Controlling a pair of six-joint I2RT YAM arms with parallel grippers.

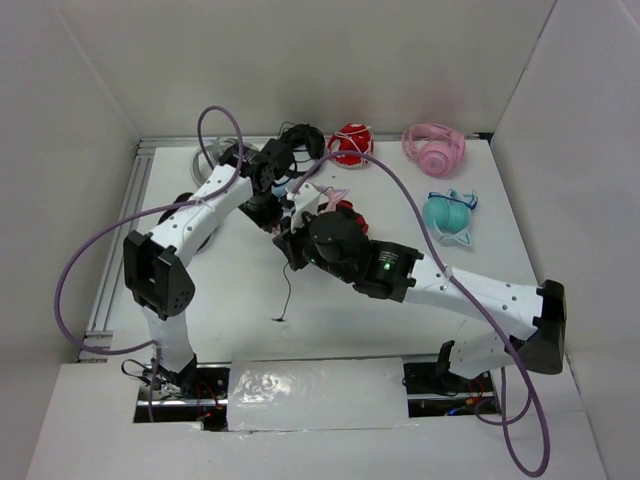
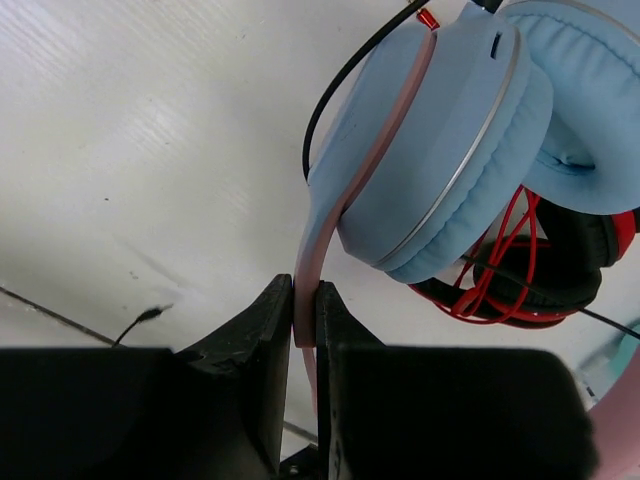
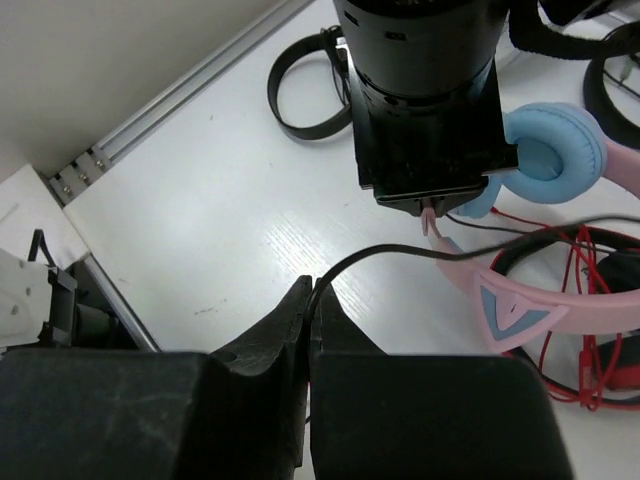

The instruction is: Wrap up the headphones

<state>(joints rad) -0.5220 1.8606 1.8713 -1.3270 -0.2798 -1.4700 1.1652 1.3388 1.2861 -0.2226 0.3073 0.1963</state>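
The headphones point(image 2: 440, 150), with light blue earcups and a pink headband, hang above the table at the middle back point(image 1: 322, 196). My left gripper point(image 2: 305, 310) is shut on the pink headband point(image 2: 318, 230); it also shows in the top view point(image 1: 298, 205) and the right wrist view point(image 3: 428, 205). My right gripper point(image 3: 312, 295) is shut on the thin dark cable point(image 3: 400, 250), just in front of the left gripper point(image 1: 290, 243). The cable's free end point(image 1: 286, 290) hangs down to the table. A pink cat ear point(image 3: 515, 305) shows on the headband.
Red and black headphones point(image 2: 520, 285) lie directly under the held pair. Black headphones point(image 1: 300, 140), red headphones point(image 1: 350, 143), all-pink headphones point(image 1: 435, 147) and teal cat-ear headphones point(image 1: 448, 218) lie along the back and right. An aluminium rail point(image 1: 125, 230) runs along the left edge.
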